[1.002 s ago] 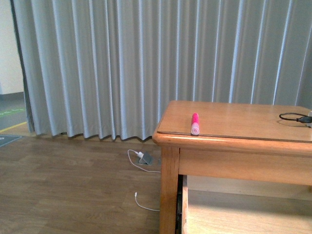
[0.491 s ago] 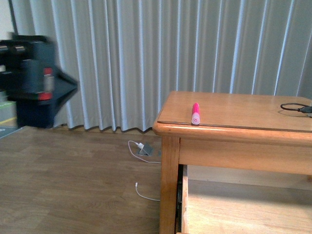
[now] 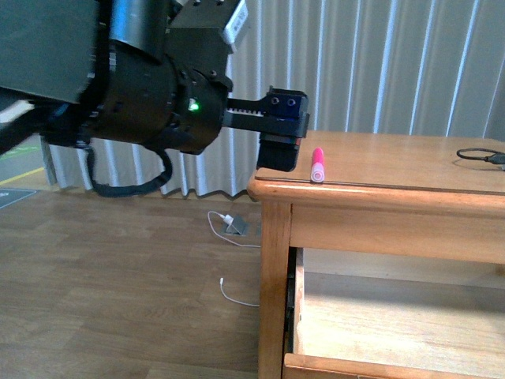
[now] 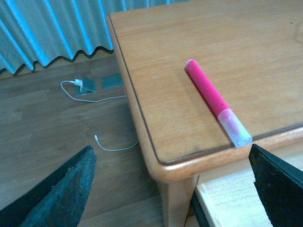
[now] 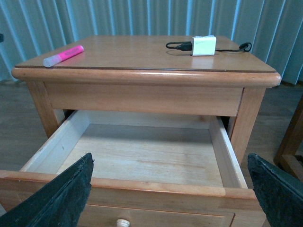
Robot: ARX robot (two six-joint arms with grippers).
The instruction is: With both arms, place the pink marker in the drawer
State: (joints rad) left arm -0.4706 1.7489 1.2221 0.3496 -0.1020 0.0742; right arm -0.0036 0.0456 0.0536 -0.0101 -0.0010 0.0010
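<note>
The drawer (image 5: 52,146) stands pulled out, and the right gripper (image 5: 168,196) hangs over its front rail, spread wide and holding nothing. Farther on, the pink marker (image 4: 218,103) lies flat near the table (image 4: 156,71) top's front left corner. It lies just ahead of the left gripper (image 4: 168,189), whose fingers are wide apart and touch nothing. Half a second ago that arm was a blur far to the left; the marker has not shifted.
</note>
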